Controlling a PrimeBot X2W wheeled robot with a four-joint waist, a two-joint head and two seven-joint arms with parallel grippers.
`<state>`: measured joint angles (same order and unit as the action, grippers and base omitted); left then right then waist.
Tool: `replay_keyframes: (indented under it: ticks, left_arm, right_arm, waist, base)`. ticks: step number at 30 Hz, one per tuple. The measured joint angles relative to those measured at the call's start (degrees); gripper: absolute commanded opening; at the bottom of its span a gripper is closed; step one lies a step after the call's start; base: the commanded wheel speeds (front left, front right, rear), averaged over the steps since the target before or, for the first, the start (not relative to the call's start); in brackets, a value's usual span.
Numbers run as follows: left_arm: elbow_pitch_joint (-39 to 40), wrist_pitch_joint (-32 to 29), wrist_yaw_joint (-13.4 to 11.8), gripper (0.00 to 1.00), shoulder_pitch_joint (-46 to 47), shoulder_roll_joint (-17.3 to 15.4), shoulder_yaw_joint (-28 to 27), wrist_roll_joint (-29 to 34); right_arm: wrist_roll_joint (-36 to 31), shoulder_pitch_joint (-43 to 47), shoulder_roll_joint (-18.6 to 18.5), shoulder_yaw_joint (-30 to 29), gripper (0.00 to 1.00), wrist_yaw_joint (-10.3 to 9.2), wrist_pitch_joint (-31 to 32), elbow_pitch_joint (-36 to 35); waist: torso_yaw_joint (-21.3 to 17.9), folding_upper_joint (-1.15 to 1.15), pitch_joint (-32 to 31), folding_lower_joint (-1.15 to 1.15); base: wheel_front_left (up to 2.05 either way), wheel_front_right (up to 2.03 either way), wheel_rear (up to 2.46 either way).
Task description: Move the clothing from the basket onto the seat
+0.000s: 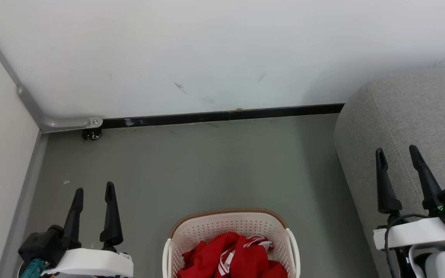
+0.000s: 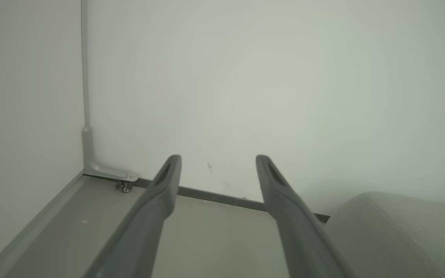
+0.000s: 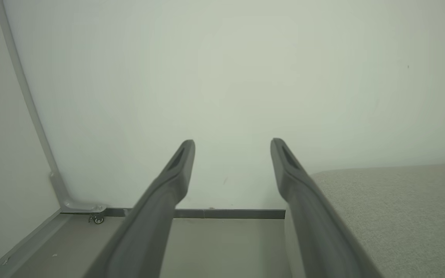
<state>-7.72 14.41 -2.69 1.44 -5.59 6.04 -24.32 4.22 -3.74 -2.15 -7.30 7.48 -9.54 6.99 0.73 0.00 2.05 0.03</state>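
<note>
Two claws frame the head view. The left claw (image 1: pixel 93 189) is at lower left and the right claw (image 1: pixel 396 150) at lower right. Each has its dark fingers spread apart, released and grasping nothing. Between them, at the bottom edge, the basket (image 1: pixel 228 212) stands on the grey floor (image 1: pixel 207 166), partly cut off by the frame. The clothing (image 1: pixel 222 258), red with white stripes, lies heaped inside it. The seat (image 1: pixel 400 116) occupies the right side, apart from the basket, with its rounded corner against the wall (image 1: pixel 207 50). The right claw shows against the seat's near part. A black skirting (image 1: pixel 222 116) runs along the foot of the wall, and a small caster (image 1: pixel 92 134) sits at its left end under a grey bracket.

Left wrist view: the left claw (image 2: pixel 218 159) points towards the wall, fingers wide and bare. The floor lies below, the caster (image 2: pixel 126 188) at left, and the seat (image 2: pixel 400 231) at lower right.

Right wrist view: the right claw (image 3: pixel 233 142), likewise released, points at the wall. Its right finger overlaps the edge of the seat (image 3: pixel 400 212), and the caster (image 3: pixel 98 219) is at lower left.
</note>
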Motion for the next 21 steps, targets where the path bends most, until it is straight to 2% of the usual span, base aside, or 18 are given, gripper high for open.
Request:
replay_keyframes:
  ticks: [21]
  left_arm:
    - [-1.03, 0.0, -0.85, 1.0, 1.32, -2.12, 1.03, 5.47]
  right_arm:
    - [-1.97, 0.03, -0.02, -0.07, 1.0, 0.0, 3.96, -1.22]
  waist:
    - [0.17, 0.0, 0.06, -0.01]
  base:
    - [0.0, 0.0, 0.0]
